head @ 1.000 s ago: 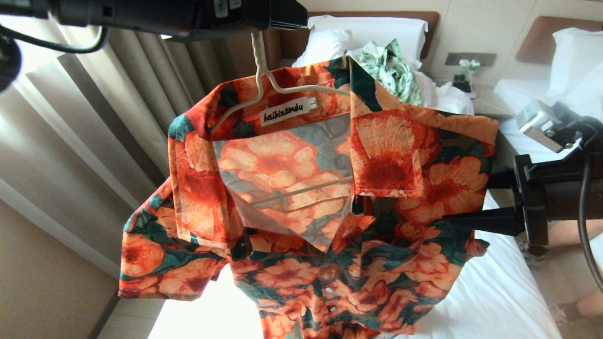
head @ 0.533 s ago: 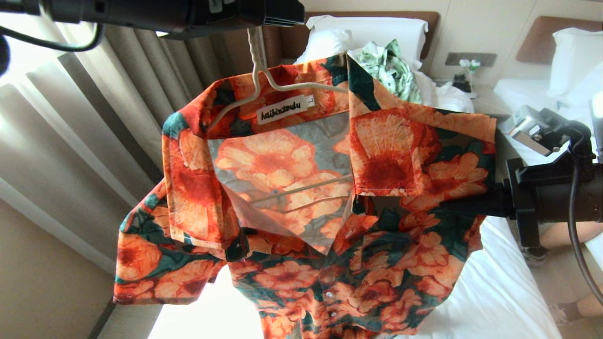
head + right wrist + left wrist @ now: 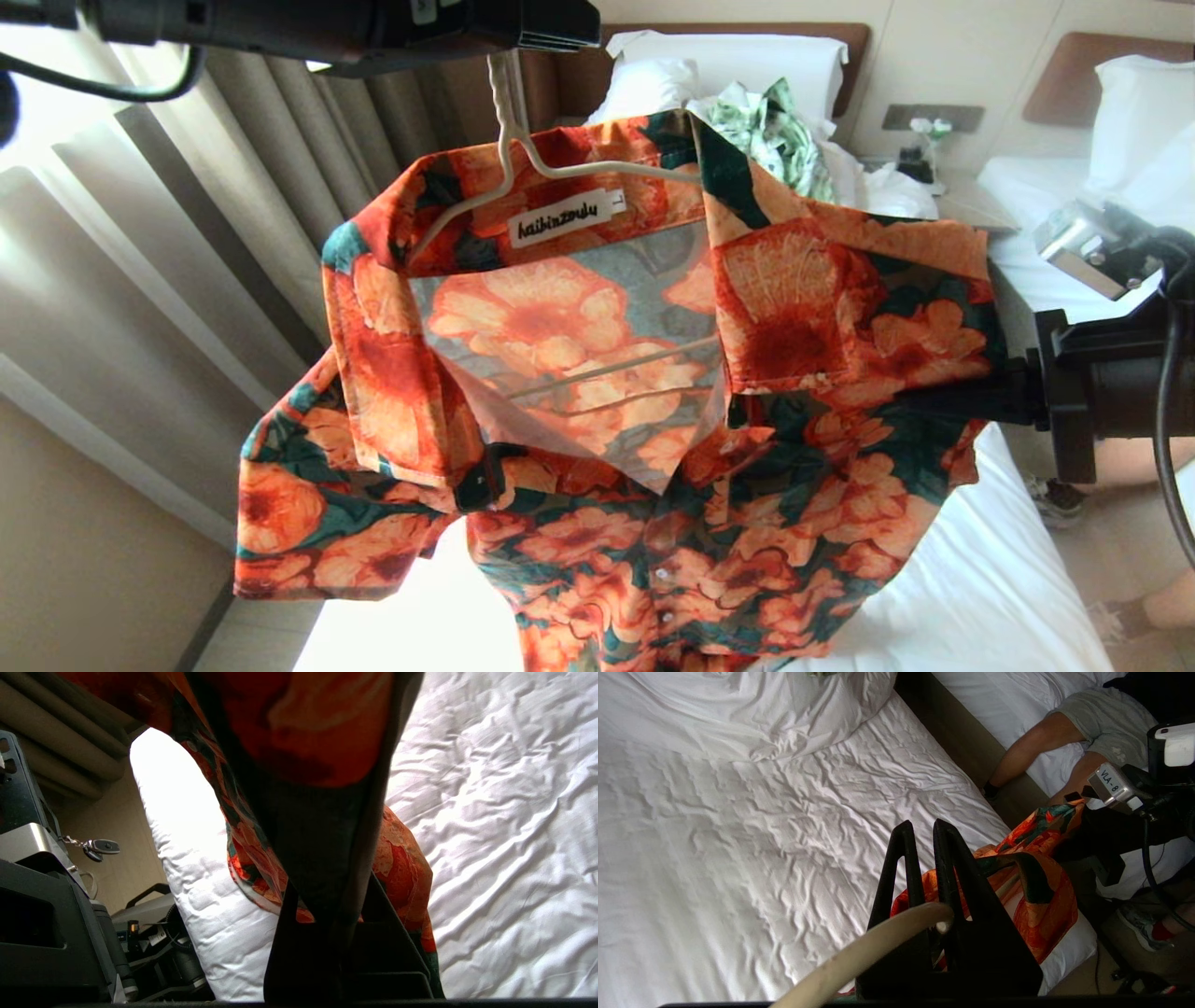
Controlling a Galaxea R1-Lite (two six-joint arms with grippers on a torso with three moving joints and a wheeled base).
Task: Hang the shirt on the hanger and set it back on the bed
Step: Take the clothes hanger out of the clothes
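From my head view, the shirt (image 3: 653,392) hangs in the air on the hanger (image 3: 523,159), above the bed (image 3: 990,597). It is a short-sleeved button-up, big orange-red flowers on dark green, collar spread open, a white neck label showing, white buttons down the front. The hanger is thin cream-white wire; its hook runs up into my left pincer (image 3: 523,37) at the top of the view, and its lower bar shows through the open neck. My right pincer (image 3: 943,401) comes in from the right and meets the shirt at its shoulder-and-sleeve edge. A green-and-white garment (image 3: 775,135) lies near the pillow (image 3: 747,61)

In my left wrist view, my left pincer (image 3: 924,835) is closed, the cream hook held at its base, the white sheet far below. A person's legs (image 3: 1036,756) show beside the bed

In my right wrist view, my right pincer (image 3: 327,905) is closed on the shirt's fabric, which drapes between the dark fingers
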